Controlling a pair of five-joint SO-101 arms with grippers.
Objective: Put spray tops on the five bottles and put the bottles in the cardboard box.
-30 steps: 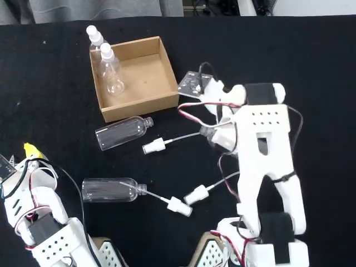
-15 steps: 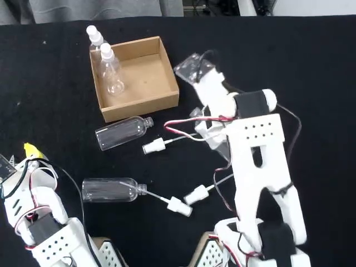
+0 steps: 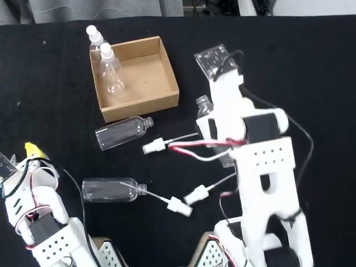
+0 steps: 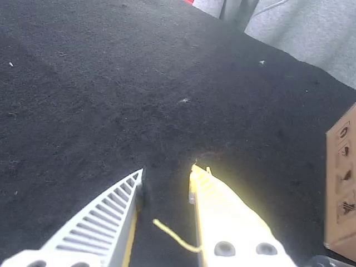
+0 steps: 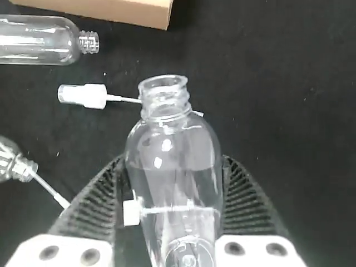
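At the near left corner of the table, the left gripper (image 4: 166, 173) sits low over the black cloth with its white and yellow fingers a little apart and nothing between them. Farther back stands the cardboard box (image 3: 142, 105), with two capped bottles (image 3: 109, 67) upright along its left wall. Just in front of the box lies an open bottle (image 3: 119, 132), its length running across the table and its neck pointing right. A loose spray top (image 3: 154, 147) lies beside that neck, its thin tube trailing off to the right. Nearer the arms, a second lying bottle (image 3: 110, 189) also points its neck right, and the tube of another spray top (image 3: 178, 207) is stuck into that neck, with its white head resting outside on the cloth. A third spray top (image 3: 196, 194) lies just right of that, tube angled to the far right. To the right of the box, the right gripper (image 5: 172, 161) is clamped on a bare bottle (image 3: 204, 104), held lengthwise along the fingers with its open neck pointing away from the wrist, toward the far side of the table.
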